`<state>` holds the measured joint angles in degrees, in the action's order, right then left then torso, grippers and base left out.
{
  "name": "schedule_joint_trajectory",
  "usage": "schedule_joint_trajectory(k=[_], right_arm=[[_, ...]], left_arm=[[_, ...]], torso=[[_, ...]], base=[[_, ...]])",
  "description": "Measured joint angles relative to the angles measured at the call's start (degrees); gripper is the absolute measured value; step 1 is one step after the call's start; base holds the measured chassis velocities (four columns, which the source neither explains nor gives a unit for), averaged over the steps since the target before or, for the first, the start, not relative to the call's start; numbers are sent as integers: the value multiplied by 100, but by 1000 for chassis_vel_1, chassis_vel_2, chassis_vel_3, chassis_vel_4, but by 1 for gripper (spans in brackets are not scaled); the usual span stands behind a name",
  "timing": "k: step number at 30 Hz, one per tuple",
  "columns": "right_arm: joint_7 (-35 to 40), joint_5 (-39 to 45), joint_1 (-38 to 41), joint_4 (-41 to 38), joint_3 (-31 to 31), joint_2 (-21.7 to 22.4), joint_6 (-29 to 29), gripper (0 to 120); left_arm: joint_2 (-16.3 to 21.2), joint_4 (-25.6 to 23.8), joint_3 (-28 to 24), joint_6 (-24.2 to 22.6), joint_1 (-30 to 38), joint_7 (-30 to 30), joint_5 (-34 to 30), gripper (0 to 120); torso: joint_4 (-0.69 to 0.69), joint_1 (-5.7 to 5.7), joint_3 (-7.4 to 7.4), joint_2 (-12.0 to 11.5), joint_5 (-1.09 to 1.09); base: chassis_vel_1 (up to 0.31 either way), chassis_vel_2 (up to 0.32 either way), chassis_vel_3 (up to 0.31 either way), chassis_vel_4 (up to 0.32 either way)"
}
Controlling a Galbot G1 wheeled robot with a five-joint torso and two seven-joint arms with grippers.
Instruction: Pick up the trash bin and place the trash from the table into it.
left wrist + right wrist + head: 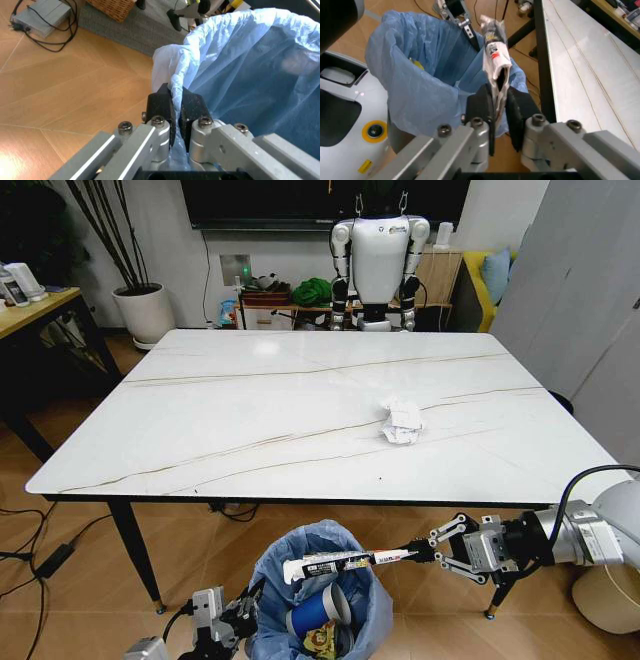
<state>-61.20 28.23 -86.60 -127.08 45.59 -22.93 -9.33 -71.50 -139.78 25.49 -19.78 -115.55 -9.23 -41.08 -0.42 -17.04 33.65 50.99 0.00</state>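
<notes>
The trash bin [345, 540], lined with a crinkly blue bag, stands in front of the table [250, 420], below its near edge. My left gripper [243, 612] is shut on the bag's rim [176, 75]; its dark fingers [161, 107] pinch the plastic. My right gripper [420, 554] reaches in from the right, shut on one end of a long white printed wrapper [335, 563] held level over the bin's mouth. The right wrist view shows this wrapper [495, 52] sticking out over the bag [420, 78]. A blue paper cup [318, 608] lies inside the bin. A crumpled white paper wad [402, 421] sits on the table's right half.
A parked white humanoid robot [378, 250] stands behind the table. A white plant pot [145, 310] and a wooden desk [35, 305] are at the back left. Cables [40, 555] lie on the floor at left. A pale round object [605, 595] sits at lower right.
</notes>
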Motion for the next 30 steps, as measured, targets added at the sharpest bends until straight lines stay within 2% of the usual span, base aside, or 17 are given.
schedule_joint_trajectory(k=[3, 5, 8, 9, 11, 12, 14, 15, 16, 17, 18, 20, 21, 23, 25, 30], right_arm=[[-29, 29, -4, 32, -20, -40, 0, 25], [-39, 35, -4, 48, -24, -59, -1, 27], [-34, 165, -4, 100, -48, -95, -12, 43], [-34, 165, -4, 100, -48, -95, -12, 43], [173, 546, -16, 118, -91, -111, 31, 52], [173, 546, -16, 118, -91, -111, 31, 52], [634, 1046, -9, 100, -141, -116, 151, 61], [1144, 1402, 6, 62, -205, -117, 209, 66], [1144, 1402, 6, 62, -205, -117, 209, 66], [1992, 1852, 40, -9, -314, -121, 275, 73], [3165, 2174, 112, -89, -475, -134, 401, 78], [4398, 2415, 210, -121, -616, -183, 715, 86], [4398, 2415, 210, -121, -616, -183, 715, 86], [5312, 2586, 311, -129, -719, -241, 1085, 95], [5948, 2679, 392, -108, -794, -311, 1377, 99], [6188, 2833, 609, 264, -1000, -375, 1542, 100]], left_arm=[[-29, 11, -10, -5, 9, 1, 19, 0], [-37, 16, -15, -7, 11, 1, 25, 0], [-52, 20, -22, -9, 14, 2, 39, 0], [-52, 20, -22, -9, 14, 2, 39, 0], [-63, 20, -28, -9, 10, 8, 50, 0], [-63, 20, -28, -9, 10, 8, 50, 0], [-66, 20, -29, -9, 5, 16, 66, 0], [-66, 21, -33, -9, 0, 23, 76, 0], [-66, 21, -33, -9, 0, 23, 76, 0], [-63, 19, -37, -9, -3, 29, 81, 0], [-40, 3, -44, -9, 1, 31, 82, 0], [29, -11, -58, -20, 35, 32, 58, 0], [29, -11, -58, -20, 35, 32, 58, 0], [137, -11, -80, -39, 85, 32, 7, 0], [251, -11, -104, -56, 115, 32, -39, 0], [321, -7, -100, -61, 106, 38, -72, 0]], torso=[[0, 0, 0, 0, 0], [0, 0, 0, 0, 0], [0, 0, 0, 0, 0], [0, 0, 0, 0, 0], [-1, 0, 0, 0, 1], [-1, 0, 0, 0, 1], [-1, 0, 0, 0, 0], [-1, 0, 0, 0, 0], [-1, 0, 0, 0, 0], [0, 0, 0, 0, 0], [1, 0, 0, 0, -1], [1, 0, 0, 0, 0], [1, 0, 0, 0, 0], [0, 0, 0, 0, -1], [-1, 0, 0, 0, 0], [-2, 0, 0, 0, -1]], base=[[0, 0, 0, 0], [0, 0, 0, 0], [0, 0, 0, 0], [0, 0, 0, 0], [0, 0, 0, 0], [0, 0, 0, 0], [0, 0, 0, 0], [0, 0, 0, 0], [0, 0, 0, 0], [0, 0, 0, 0], [0, 0, 0, 0], [0, 0, 0, 0], [0, 0, 0, 0], [0, 0, 0, 0], [0, 0, 0, 0], [0, 0, 0, 0]])
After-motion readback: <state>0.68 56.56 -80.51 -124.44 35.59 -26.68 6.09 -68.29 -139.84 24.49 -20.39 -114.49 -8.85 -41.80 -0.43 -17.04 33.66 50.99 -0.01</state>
